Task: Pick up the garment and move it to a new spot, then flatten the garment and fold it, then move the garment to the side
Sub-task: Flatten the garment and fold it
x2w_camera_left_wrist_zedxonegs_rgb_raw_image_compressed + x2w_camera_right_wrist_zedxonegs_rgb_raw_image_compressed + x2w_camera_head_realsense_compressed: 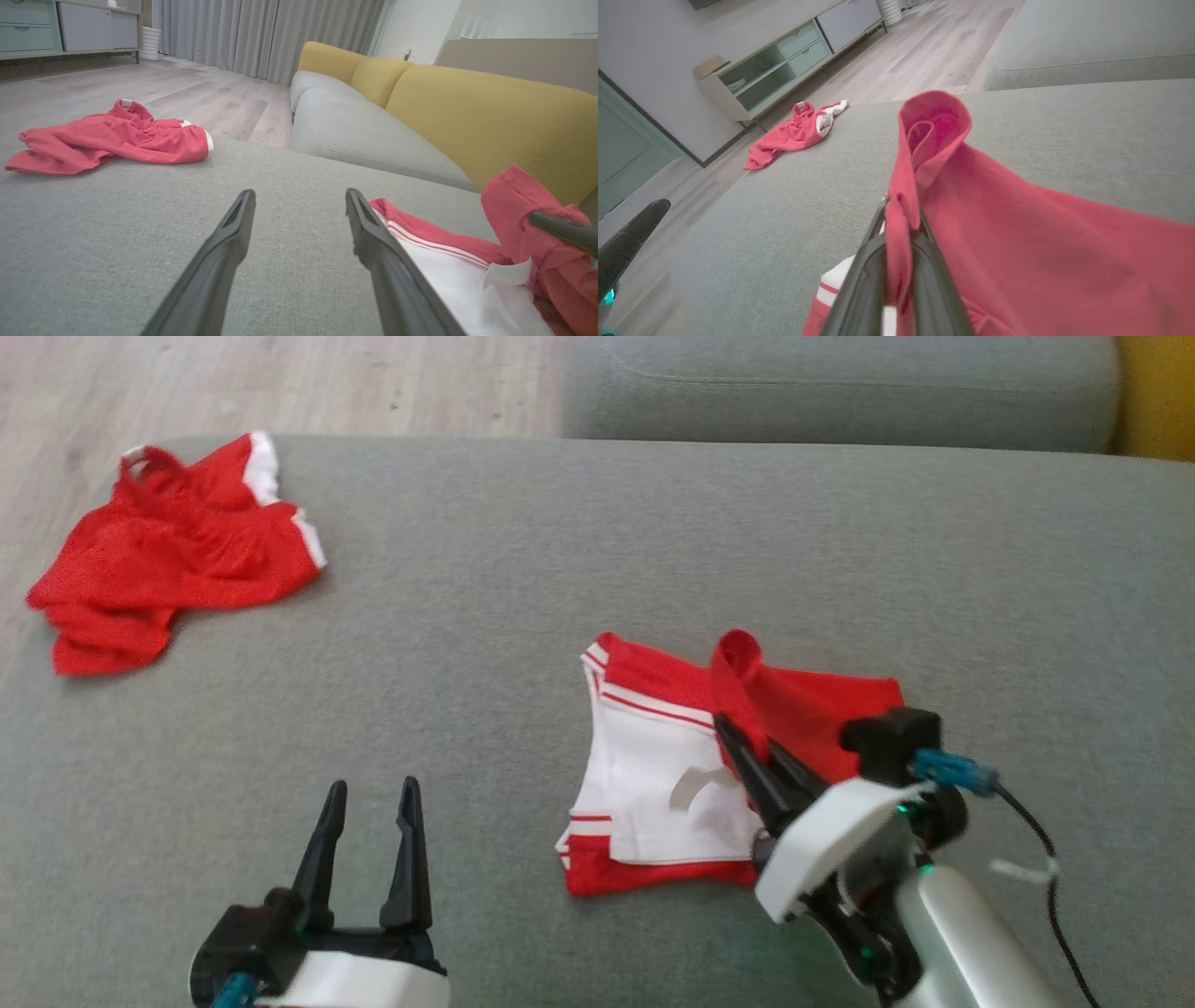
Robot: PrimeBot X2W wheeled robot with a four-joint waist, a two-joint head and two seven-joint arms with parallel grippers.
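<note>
Nearest, the left gripper (372, 786) hangs spread wide above the grey cushion (653, 541), while the right gripper (747, 735) — clamped on a raised red fold — holds the garment (644, 775) at near right, seemingly to fold it.

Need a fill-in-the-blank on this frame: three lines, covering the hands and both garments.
1. The right hand is shut on a fold of the red-and-white garment; the left hand is ____.
2. The crumpled red garment lies to the robot's ____ of the held one.
3. Both garments rest on a ____ cushion.

Missing words: open; left; grey.
</note>
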